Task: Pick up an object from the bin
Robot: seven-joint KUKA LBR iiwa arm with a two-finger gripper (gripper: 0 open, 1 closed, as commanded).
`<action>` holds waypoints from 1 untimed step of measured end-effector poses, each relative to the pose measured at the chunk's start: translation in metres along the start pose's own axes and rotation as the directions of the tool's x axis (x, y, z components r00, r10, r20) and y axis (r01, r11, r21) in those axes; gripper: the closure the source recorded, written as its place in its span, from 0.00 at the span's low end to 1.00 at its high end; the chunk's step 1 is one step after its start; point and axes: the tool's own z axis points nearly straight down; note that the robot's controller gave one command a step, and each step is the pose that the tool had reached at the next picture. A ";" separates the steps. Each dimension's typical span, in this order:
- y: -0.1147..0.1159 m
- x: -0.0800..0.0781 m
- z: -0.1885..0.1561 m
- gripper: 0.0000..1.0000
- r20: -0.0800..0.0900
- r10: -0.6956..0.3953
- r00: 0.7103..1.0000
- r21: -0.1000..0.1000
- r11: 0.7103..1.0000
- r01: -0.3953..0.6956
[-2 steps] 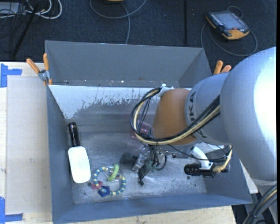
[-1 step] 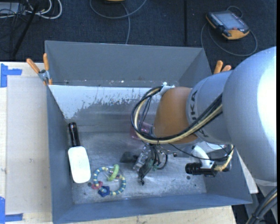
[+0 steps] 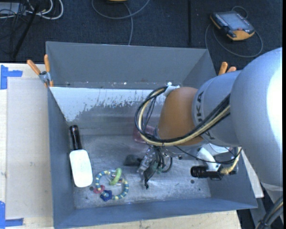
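Hanging low over the middle of the bin [image 3: 124,66] floor, the end effector [image 3: 148,170] is just right of a small dark block [image 3: 131,160]. Whether it is wide or narrow cannot be told. A ring of coloured beads [image 3: 112,184] lies near, to the lower left. A white bar [image 3: 80,167] with a black handle lies farther left.

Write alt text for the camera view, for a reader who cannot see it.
A robot arm reaches from the right into a grey metal bin, its gripper low over the floor near the middle. Just left of the gripper lie a ring of coloured beads and, further left, a white oblong block.
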 end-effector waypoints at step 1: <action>0.000 0.000 -0.014 1.00 0.001 -0.001 1.000 0.000 1.000 0.001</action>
